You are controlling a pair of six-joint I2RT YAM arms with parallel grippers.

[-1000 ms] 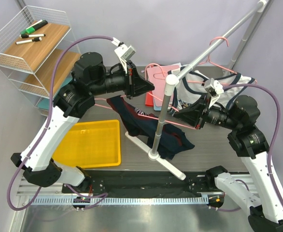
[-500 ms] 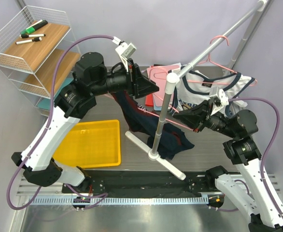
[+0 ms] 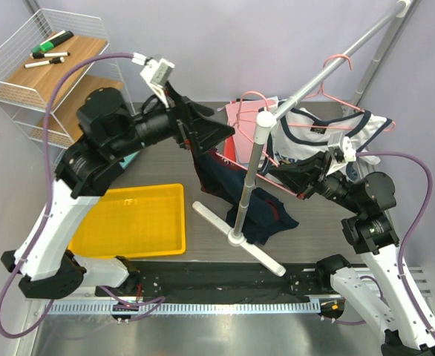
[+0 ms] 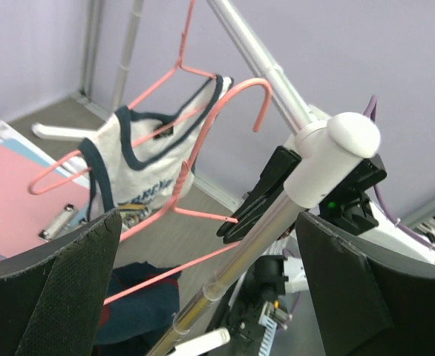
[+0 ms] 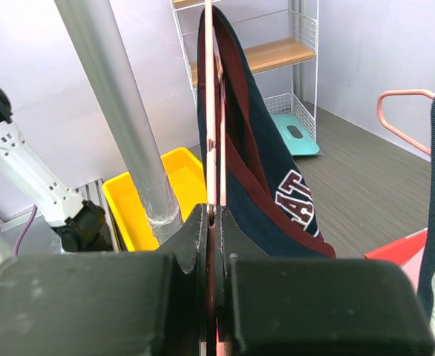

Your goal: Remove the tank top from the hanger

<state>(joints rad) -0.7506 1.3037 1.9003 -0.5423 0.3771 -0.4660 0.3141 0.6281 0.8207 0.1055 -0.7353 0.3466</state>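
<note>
Left of the upright pole (image 3: 249, 178) of the clothes rack, the left arm rises from its base, bends at the elbow and reaches level toward the pole, its left gripper (image 3: 217, 133) high above the table. Right of the pole, the right arm stands lower, its forearm pointing back at the pole, with the right gripper (image 3: 275, 172) just beside it.

The right gripper's jaws are pressed tight on the wire of a pink hanger (image 5: 210, 111). The navy tank top (image 3: 221, 174) is draped on that hanger, hanging between the left gripper and the pole, its lower part lying on the table at the pole's foot.

The left gripper's fingers (image 4: 61, 297) are spread wide, with nothing pinched between them.

The left wrist camera looks past the pole and shows what the overhead view barely does: the held hanger's hook free in the air beside the pole, its twisted neck, and the right gripper's black tips on its wire. Beyond it hangs a white tank top (image 4: 151, 163) on another pink hanger. The right wrist camera shows the clamped wire running straight up from its jaws with navy cloth over it, the pole to one side and a yellow tray (image 5: 180, 170) behind.
</note>
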